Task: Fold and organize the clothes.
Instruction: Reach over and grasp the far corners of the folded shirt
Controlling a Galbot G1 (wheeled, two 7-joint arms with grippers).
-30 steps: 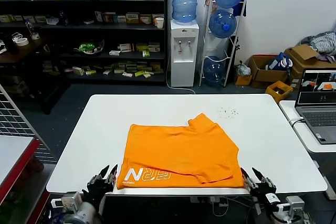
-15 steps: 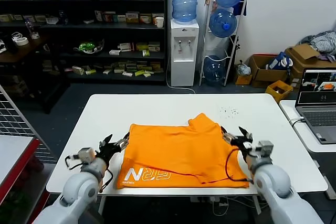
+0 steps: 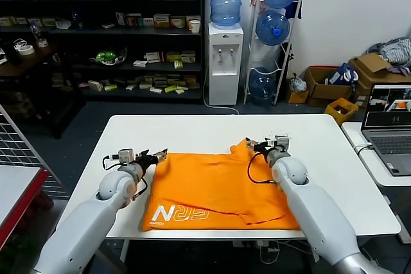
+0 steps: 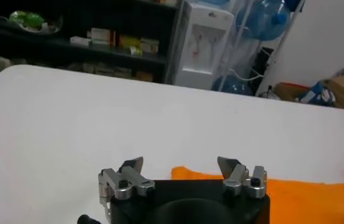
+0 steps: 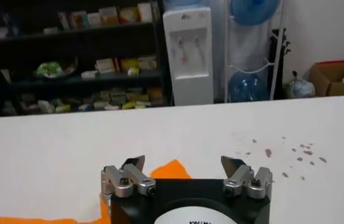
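Both my arms reach forward over the white table (image 3: 192, 129), elbows low and near the front edge, forearms slanting inward; my left gripper (image 3: 154, 156) sits at the far left corner of the orange T-shirt (image 3: 218, 187), its fingers (image 4: 133, 165) spread wide with nothing between them, hovering just at the cloth's edge; my right gripper (image 3: 260, 145) sits at the far right of the shirt beside the raised bump of fabric there, its fingers (image 5: 232, 164) likewise spread wide and empty; a black cable loops off my right wrist over the shirt.

The T-shirt lies flat near the front middle of the table, partly folded, with white block lettering (image 3: 176, 214) showing on the strip nearest me; from the right wrist view only an orange tip pokes out just ahead of the gripper body; a scatter of small dark specks (image 3: 279, 137) marks the table beyond my right gripper.

The floor is dark; a black shelf unit (image 3: 103, 30) packed with small boxes fills the back left; a white water dispenser (image 3: 225, 62) with a blue bottle stands behind the table, a rack of blue water bottles (image 3: 273, 36) just beside it; cardboard boxes (image 3: 327, 85) sit at the back right; an open laptop (image 3: 388, 126) rests on a side table to my right; a wire-grid frame (image 3: 19, 152) stands at my left.
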